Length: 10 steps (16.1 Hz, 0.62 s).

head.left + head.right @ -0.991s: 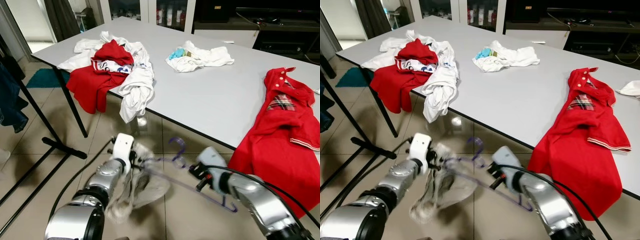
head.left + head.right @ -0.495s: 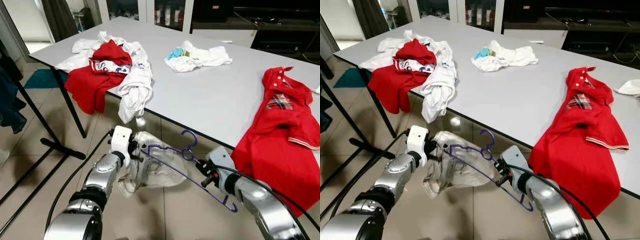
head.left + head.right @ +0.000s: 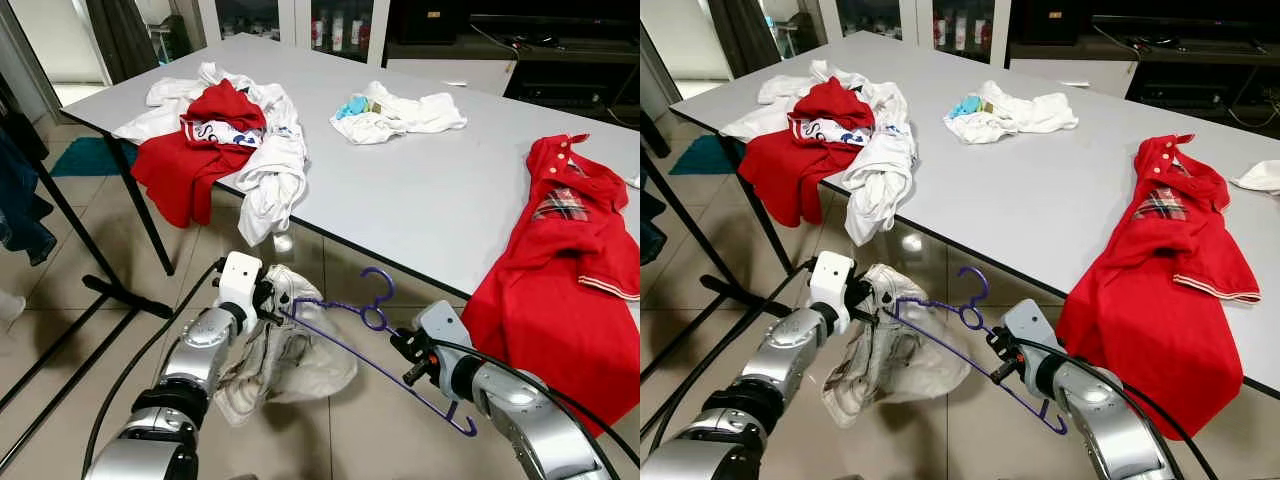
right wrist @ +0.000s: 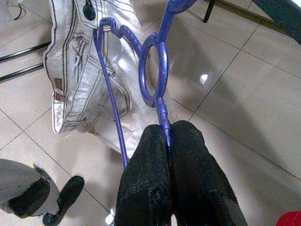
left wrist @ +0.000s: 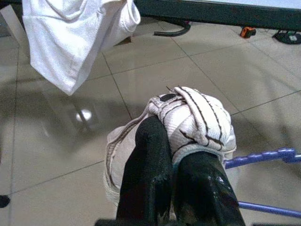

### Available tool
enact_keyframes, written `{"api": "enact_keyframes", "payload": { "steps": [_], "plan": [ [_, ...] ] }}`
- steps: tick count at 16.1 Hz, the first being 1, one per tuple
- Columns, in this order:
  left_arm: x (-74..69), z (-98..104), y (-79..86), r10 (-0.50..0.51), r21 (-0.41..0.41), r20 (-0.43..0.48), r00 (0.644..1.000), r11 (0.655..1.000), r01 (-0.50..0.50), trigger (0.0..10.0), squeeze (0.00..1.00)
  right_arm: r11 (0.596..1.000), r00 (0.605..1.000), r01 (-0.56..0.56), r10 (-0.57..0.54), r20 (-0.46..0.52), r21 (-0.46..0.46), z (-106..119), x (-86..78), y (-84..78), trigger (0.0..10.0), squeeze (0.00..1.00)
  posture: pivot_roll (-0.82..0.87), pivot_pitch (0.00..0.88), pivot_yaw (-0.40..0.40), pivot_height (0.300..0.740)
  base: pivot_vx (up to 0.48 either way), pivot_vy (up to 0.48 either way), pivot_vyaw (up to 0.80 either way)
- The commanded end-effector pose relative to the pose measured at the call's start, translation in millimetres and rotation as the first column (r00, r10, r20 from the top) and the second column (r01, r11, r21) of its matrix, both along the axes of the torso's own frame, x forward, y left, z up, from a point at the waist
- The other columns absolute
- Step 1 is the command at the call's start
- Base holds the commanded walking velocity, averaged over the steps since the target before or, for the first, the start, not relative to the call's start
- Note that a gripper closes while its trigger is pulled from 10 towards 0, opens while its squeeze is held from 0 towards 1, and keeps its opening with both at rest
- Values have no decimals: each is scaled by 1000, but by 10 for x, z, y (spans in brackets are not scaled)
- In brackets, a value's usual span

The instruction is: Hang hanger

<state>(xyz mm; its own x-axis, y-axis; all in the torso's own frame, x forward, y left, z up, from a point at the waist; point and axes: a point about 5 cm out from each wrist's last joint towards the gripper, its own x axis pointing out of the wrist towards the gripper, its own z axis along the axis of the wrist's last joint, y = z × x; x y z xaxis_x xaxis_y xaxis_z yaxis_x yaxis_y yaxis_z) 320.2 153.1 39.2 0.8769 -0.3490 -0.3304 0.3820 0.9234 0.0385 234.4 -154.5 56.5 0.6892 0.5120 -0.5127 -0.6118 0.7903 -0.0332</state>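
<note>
A purple plastic hanger (image 3: 372, 345) hangs in the air in front of the grey table (image 3: 440, 200), its hook (image 4: 157, 70) pointing up. My right gripper (image 3: 408, 352) is shut on the hanger's bar just below the hook. My left gripper (image 3: 270, 300) is shut on a bunched cream-white garment (image 3: 285, 355) at the hanger's left end (image 5: 263, 157). The garment (image 4: 84, 84) droops from that end toward the tiled floor.
On the table lie a pile of red and white clothes (image 3: 225, 135) at the left edge, a small white heap (image 3: 400, 112) at the back, and a red polo shirt (image 3: 565, 270) draped over the front edge. A black rack leg (image 3: 75, 235) and dark clothing (image 3: 20, 195) stand at far left.
The garment has risen slightly and still hangs under the hanger's left end. Both grippers keep their hold; the hanger sits a little further right and higher.
</note>
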Motion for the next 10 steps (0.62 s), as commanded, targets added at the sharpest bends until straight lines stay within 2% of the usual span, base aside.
{"api": "enact_keyframes", "payload": {
  "steps": [1,2,4,5,7,10],
  "plan": [
    [33,75,30,-33,55,43,999,998,31,10000,0,1000,999,21,-21,29,1,114,25,-84,10000,0,-116,0,35,740,0,0,0],
    [22,61,39,-51,88,41,998,995,47,10000,0,1000,1000,7,-7,24,6,123,15,-75,10000,0,-118,0,36,740,0,0,0],
    [7,61,30,-87,101,36,996,991,83,10000,0,1000,999,-9,9,32,6,151,-7,-78,10000,0,-116,0,33,740,0,0,0],
    [-20,105,26,-137,97,54,989,987,131,10000,0,1000,995,-11,9,99,20,242,-30,-98,10000,0,-115,0,31,740,0,0,0],
    [-90,177,39,-187,79,85,979,980,181,10000,0,990,973,62,-87,213,123,441,-50,-144,10000,0,-111,0,30,740,0,0,0],
    [-281,255,-47,-220,-4,117,968,975,222,10000,0,970,935,151,-203,291,191,498,-176,-167,10000,0,-105,0,30,740,0,0,0]
  ]
}}
